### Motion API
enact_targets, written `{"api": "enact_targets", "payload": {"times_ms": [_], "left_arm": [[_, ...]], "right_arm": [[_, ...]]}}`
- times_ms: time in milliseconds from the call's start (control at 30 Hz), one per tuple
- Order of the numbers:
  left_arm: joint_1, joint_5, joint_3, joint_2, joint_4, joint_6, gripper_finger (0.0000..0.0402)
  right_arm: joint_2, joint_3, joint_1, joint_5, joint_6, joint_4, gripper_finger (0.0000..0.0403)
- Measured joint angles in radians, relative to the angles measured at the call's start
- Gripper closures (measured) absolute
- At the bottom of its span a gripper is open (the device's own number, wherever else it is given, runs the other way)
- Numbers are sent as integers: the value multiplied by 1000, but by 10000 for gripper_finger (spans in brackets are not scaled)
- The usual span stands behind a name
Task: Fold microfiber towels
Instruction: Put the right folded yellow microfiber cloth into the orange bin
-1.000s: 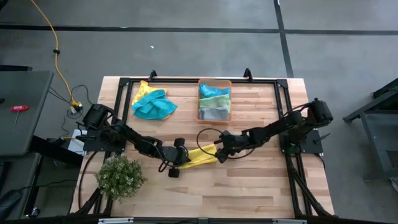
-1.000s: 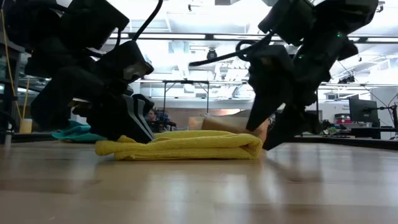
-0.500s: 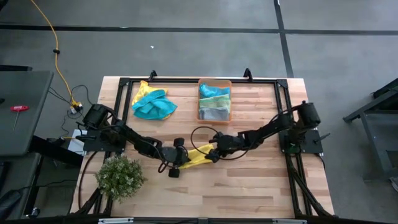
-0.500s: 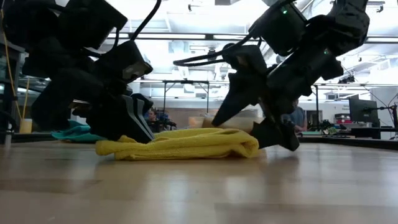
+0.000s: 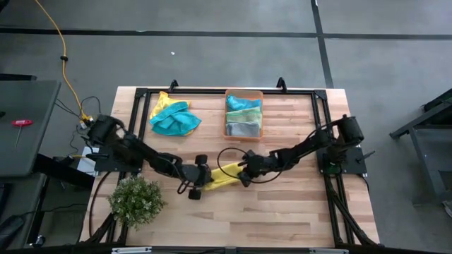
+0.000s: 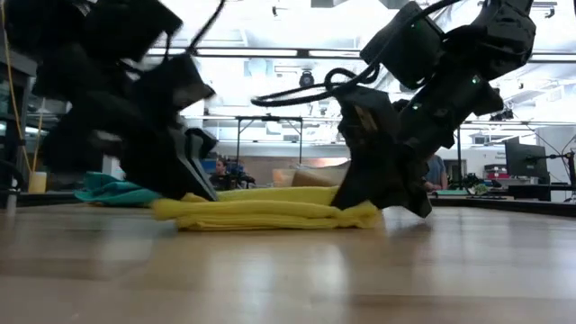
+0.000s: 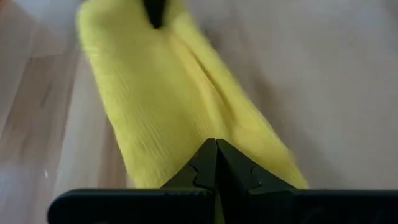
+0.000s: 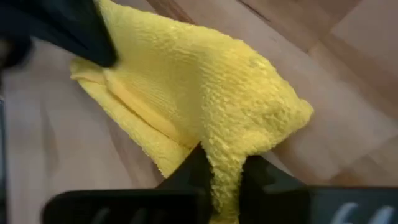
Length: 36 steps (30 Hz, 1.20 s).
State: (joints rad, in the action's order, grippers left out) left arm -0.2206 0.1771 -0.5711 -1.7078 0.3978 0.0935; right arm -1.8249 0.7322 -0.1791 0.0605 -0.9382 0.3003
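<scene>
A yellow microfiber towel point(image 5: 222, 174), folded into a long strip, lies on the wooden table between my two grippers. My left gripper point(image 5: 205, 179) is shut at its left end, and my right gripper point(image 5: 242, 172) is shut on its right end. In the low view the strip point(image 6: 270, 212) lies flat in layers on the table. More towels, teal and yellow, lie in a loose heap point(image 5: 174, 116) at the far left. Folded towels sit in the orange bin point(image 5: 244, 93). My left gripper has its shut, empty fingers over the yellow towel's left end point(image 7: 180, 158), slanting down from the table's left, along the strip. The strip runs away from them on the table. My right gripper pinches the towel's bunched right end point(image 8: 225, 158), several layers, between its two fingers. It comes slanting down from the table's right. The cloth puffs up just beyond the fingertips point(image 8: 261, 118), and the rest lies on the table.
A bushy green plant point(image 5: 135, 199) stands at the near left corner. The orange bin stands at the far middle. A black frame rail point(image 5: 212, 90) runs along the table's far edge. Bare wood point(image 5: 282, 212) lies toward the near right.
My right gripper has come down and toward the table's left over the towel's right end, rolled a little, and shut on it. The cloth there is now bunched between its fingers.
</scene>
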Motion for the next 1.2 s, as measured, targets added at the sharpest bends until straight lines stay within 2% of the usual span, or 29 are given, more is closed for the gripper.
{"api": "enact_targets", "payload": {"times_ms": [67, 200, 300, 400, 600, 800, 1000, 1200], "left_arm": [[-11, -31, 1, 85, -62, 0, 401], [-45, -25, 2, 268, -192, -20, 401], [-83, 47, -3, 398, -226, -49, 401], [-121, 123, -2, 498, -235, -93, 401], [-141, 201, -1, 634, -263, -132, 401], [-137, 208, -4, 717, -261, -175, 401], [-137, 274, -4, 763, -273, -203, 401], [-137, 308, -4, 764, -288, -202, 401]], "right_arm": [[17, 2, 0, 13, 22, -32, 384], [97, -3, 3, 63, 95, -159, 392], [191, 1, 10, 123, 155, -228, 396], [271, 26, 41, 139, 212, -270, 398], [306, 175, 156, 107, 360, -298, 400], [241, 405, 320, 78, 493, -381, 402], [94, 643, 469, -59, 513, -413, 402], [-83, 803, 537, -76, 497, -530, 402]]}}
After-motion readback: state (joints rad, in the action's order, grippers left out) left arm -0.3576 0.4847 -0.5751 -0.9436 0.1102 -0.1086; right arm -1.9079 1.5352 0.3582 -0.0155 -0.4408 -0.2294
